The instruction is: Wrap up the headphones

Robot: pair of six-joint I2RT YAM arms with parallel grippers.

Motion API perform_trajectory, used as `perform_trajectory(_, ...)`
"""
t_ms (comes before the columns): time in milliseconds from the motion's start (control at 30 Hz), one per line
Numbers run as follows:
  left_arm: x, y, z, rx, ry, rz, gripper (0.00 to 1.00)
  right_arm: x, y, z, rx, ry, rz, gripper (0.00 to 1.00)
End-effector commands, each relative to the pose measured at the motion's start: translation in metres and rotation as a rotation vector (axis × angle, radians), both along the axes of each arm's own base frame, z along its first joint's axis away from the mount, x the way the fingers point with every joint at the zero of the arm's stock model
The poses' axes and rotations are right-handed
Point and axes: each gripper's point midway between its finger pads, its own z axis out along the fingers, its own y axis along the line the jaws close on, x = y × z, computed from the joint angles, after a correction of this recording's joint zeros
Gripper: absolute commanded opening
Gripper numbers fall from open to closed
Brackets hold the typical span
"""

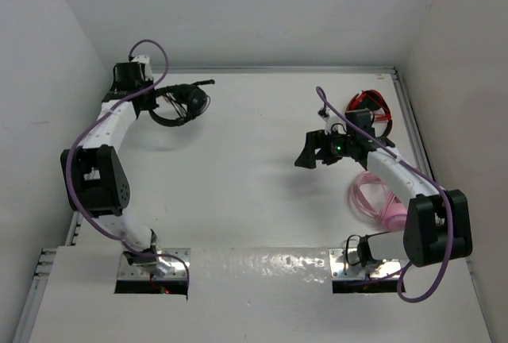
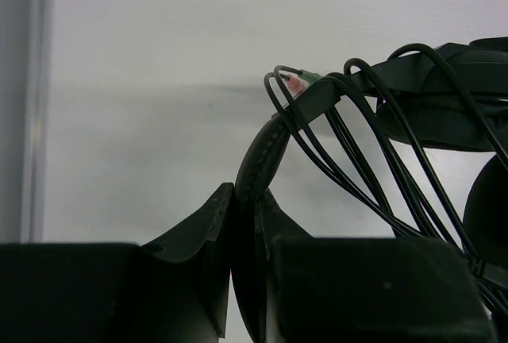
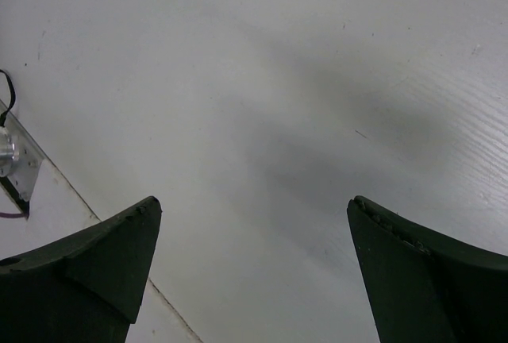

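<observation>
**Desk:** So where do the headphones sit?

**Photographer:** At the far left of the table, held by the left gripper. The left wrist view shows its fingers clamped together on the padded headband. The set is off the surface.

**Desk:** Why grip it there?

**Photographer:** Probably to carry the set and put it down. Loops of the thin cable hang over it, and the pink-and-green plug rests against the band. Pinching one end leaves the rest free as it is carried.

**Desk:** Which way does the set point?

**Photographer:** From above, its long axis runs roughly left to right. The earcups face away from the claw toward the table's middle, and the boom mic angles far and right.

**Desk:** And the other arm?

**Photographer:** The right gripper hovers right of centre, well apart from the headphones, with its jaws spread wide and nothing in them. The red headset and pink headset lie beyond it, toward the right edge.
</observation>
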Motion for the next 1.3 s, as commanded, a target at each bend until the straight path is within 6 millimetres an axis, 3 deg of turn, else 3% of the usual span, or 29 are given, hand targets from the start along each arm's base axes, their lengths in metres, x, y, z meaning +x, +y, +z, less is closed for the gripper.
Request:
perform_trajectory(0, 0.028, 0.041, 0.021, 0.016, -0.148, 0.137, 0.00, 0.005, -0.002, 0.010, -0.006, -0.059, 0.007, 0.99)
perform_trajectory(167, 0.036, 0.074, 0.009, 0.088, -0.157, 0.232, 0.00, 0.006, -0.002, 0.011, -0.009, -0.063, 0.005, 0.99)
perform_trajectory(333, 0.047, 0.093, -0.031, 0.086, -0.093, 0.280, 0.00, 0.007, -0.003, 0.010, -0.011, -0.053, -0.001, 0.99)
perform_trajectory(367, 0.046, 0.100, -0.049, 0.082, -0.054, 0.300, 0.00, 0.008, -0.003, 0.011, -0.012, -0.056, -0.002, 0.99)
perform_trajectory(400, 0.049, 0.104, -0.051, 0.072, -0.052, 0.316, 0.00, 0.008, -0.003, 0.011, -0.012, -0.053, -0.002, 0.99)
perform_trajectory(433, 0.048, 0.107, -0.059, 0.069, -0.034, 0.324, 0.05, 0.008, -0.004, 0.012, -0.017, -0.053, -0.003, 0.99)
perform_trajectory(500, 0.044, 0.109, -0.073, 0.059, 0.004, 0.322, 0.21, 0.010, -0.004, 0.015, -0.025, -0.061, -0.005, 0.99)
perform_trajectory(533, 0.039, 0.108, -0.080, 0.057, 0.022, 0.313, 0.50, 0.011, -0.007, 0.015, -0.036, -0.060, -0.013, 0.99)
perform_trajectory(567, 0.037, 0.104, -0.081, 0.052, 0.026, 0.297, 0.67, 0.012, -0.007, 0.018, -0.038, -0.070, -0.015, 0.99)
perform_trajectory(600, 0.036, 0.104, -0.072, 0.051, 0.009, 0.297, 0.94, 0.012, -0.007, 0.019, -0.038, -0.075, -0.016, 0.99)
perform_trajectory(633, 0.031, 0.102, -0.072, 0.052, 0.014, 0.293, 1.00, 0.013, -0.007, 0.022, -0.035, -0.084, -0.024, 0.99)
perform_trajectory(767, 0.020, 0.097, -0.042, 0.052, -0.016, 0.275, 1.00, 0.016, -0.006, 0.026, -0.022, -0.104, -0.038, 0.99)
perform_trajectory(800, 0.016, 0.097, -0.024, 0.055, -0.042, 0.281, 1.00, 0.016, -0.006, 0.027, -0.021, -0.106, -0.040, 0.99)
perform_trajectory(833, 0.007, 0.096, -0.020, 0.056, -0.019, 0.290, 1.00, 0.017, -0.006, 0.028, -0.020, -0.107, -0.040, 0.99)
perform_trajectory(867, 0.001, 0.099, -0.003, 0.072, -0.038, 0.307, 1.00, 0.017, -0.007, 0.029, -0.023, -0.107, -0.046, 0.99)
perform_trajectory(967, -0.023, 0.099, 0.012, 0.112, -0.002, 0.310, 1.00, 0.020, -0.013, 0.028, -0.040, -0.102, -0.102, 0.99)
perform_trajectory(1100, -0.064, 0.099, 0.010, 0.178, 0.080, 0.299, 1.00, 0.022, -0.032, 0.024, -0.108, -0.129, -0.220, 0.99)
perform_trajectory(1133, -0.076, 0.100, 0.018, 0.207, 0.074, 0.304, 1.00, 0.018, -0.033, 0.019, -0.109, -0.118, -0.234, 0.99)
perform_trajectory(1167, -0.091, 0.099, 0.003, 0.218, 0.115, 0.302, 1.00, 0.016, -0.037, 0.018, -0.110, -0.119, -0.265, 0.99)
perform_trajectory(1233, -0.109, 0.100, -0.002, 0.251, 0.125, 0.308, 1.00, 0.013, -0.040, 0.016, -0.109, -0.117, -0.298, 0.99)
perform_trajectory(1267, -0.119, 0.100, 0.006, 0.277, 0.098, 0.296, 1.00, 0.012, -0.042, 0.016, -0.109, -0.122, -0.314, 0.99)
